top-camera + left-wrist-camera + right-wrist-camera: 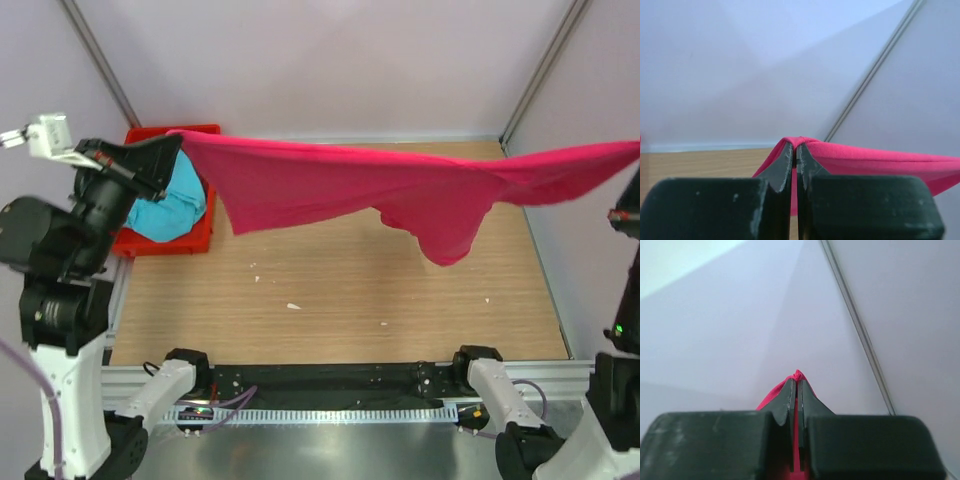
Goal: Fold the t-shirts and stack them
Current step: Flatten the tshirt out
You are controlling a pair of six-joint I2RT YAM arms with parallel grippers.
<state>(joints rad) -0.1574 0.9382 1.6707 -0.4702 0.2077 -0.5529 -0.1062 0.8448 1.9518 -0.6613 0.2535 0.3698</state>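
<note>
The magenta-pink t-shirt hangs stretched in the air across the whole table, sagging in a fold at centre right. My left gripper is shut on its left corner, high above the crate. In the left wrist view the pink cloth drapes over the closed gripper. The right gripper is past the right edge of the top view; in its wrist view it is shut on a pinch of pink cloth. The turquoise-blue t-shirt lies crumpled in the crate.
A red plastic crate sits at the table's back left corner. The wooden tabletop carries a few small white specks. Pale walls with metal frame posts enclose the back and sides.
</note>
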